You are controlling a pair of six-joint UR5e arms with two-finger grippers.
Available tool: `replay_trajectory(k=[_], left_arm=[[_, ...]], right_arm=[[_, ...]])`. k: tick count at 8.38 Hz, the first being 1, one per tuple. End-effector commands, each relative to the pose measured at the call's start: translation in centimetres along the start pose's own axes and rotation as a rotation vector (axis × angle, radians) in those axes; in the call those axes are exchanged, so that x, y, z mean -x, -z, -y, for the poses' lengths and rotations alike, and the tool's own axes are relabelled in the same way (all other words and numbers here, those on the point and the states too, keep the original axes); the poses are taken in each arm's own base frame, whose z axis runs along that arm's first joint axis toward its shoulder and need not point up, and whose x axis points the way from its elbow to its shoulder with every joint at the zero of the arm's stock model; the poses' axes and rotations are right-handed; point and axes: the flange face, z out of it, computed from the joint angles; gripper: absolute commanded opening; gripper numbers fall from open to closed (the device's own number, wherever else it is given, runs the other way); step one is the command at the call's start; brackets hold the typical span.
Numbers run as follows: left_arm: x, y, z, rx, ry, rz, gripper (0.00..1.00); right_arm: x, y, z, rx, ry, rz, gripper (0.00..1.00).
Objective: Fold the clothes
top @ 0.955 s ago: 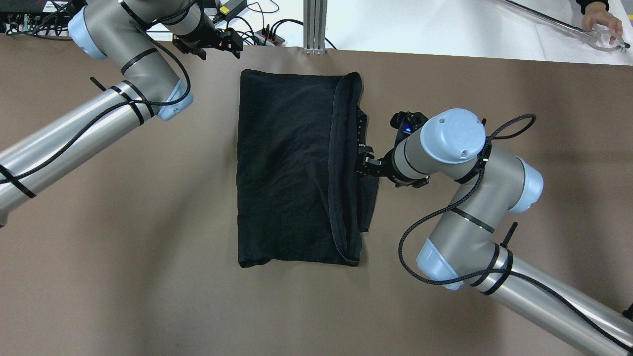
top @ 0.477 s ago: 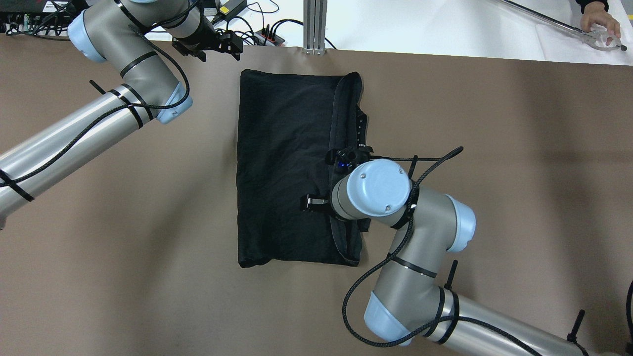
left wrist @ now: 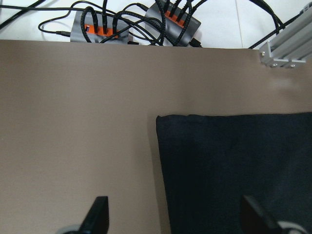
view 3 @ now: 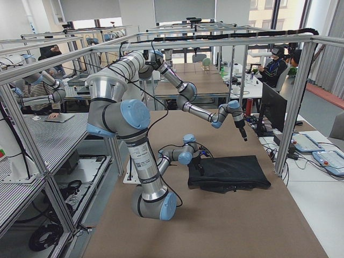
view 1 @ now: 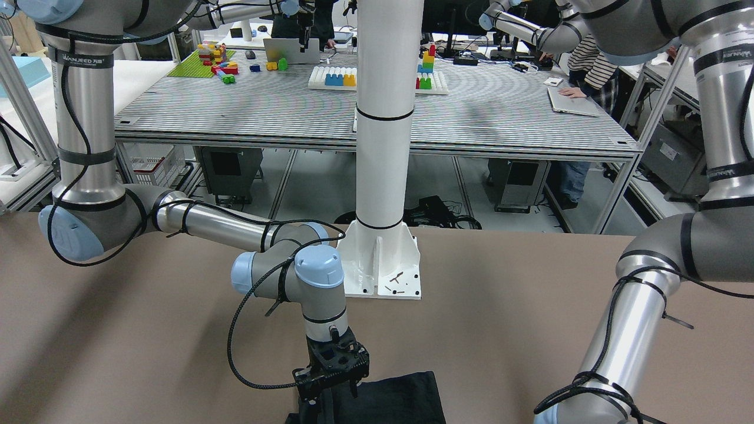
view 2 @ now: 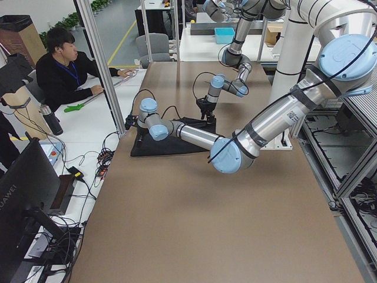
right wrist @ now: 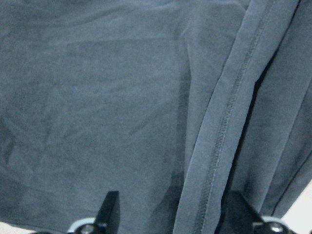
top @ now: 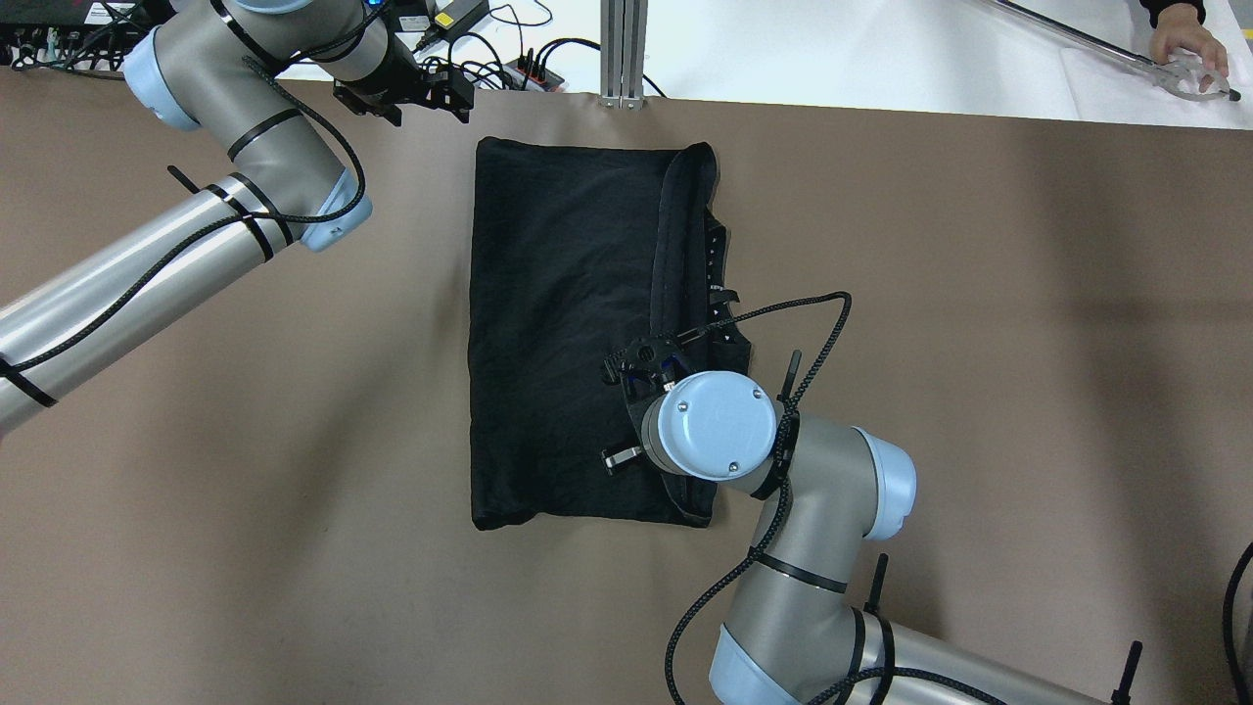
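Right gripper [view 1: 331,393] over the black cloth [view 1: 400,400]
The right gripper points straight down, fingers apart, over the black cloth on the brown table [view 1: 530,330]; the white pillar [view 1: 383,147] stands farther back.

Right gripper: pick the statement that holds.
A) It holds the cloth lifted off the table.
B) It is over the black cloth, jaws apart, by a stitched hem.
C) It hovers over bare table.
B: the right wrist view shows the right gripper with jaws apart just above the black cloth, a stitched hem running beneath it.
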Motion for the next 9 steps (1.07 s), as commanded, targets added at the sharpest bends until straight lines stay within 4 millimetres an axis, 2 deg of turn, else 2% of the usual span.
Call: replay_trajectory(k=[1,4,7,9], left_arm=[[0.6,-0.2,-0.5,0.002,0.004,0.001,0.95],[0.9,-0.2,-0.7,0.001,0.005,0.0,0.95],[1.0,-0.3,-0.7,0.003,0.007,0.002,0.95],[0.9,-0.7,-1.2,0.01,0.003,0.001,0.95]], right_arm=[[-0.4,-0.3,-0.7,0.036,0.193,-0.027,0.75],[-0.3,-1.1,-1.9,0.054,0.231,-0.047,0.5],[0.8,-1.7,-3.8,0.047,0.258,-0.065,0.48],[1.0,-1.6,-4.2,0.038,0.265,-0.074,0.48]])
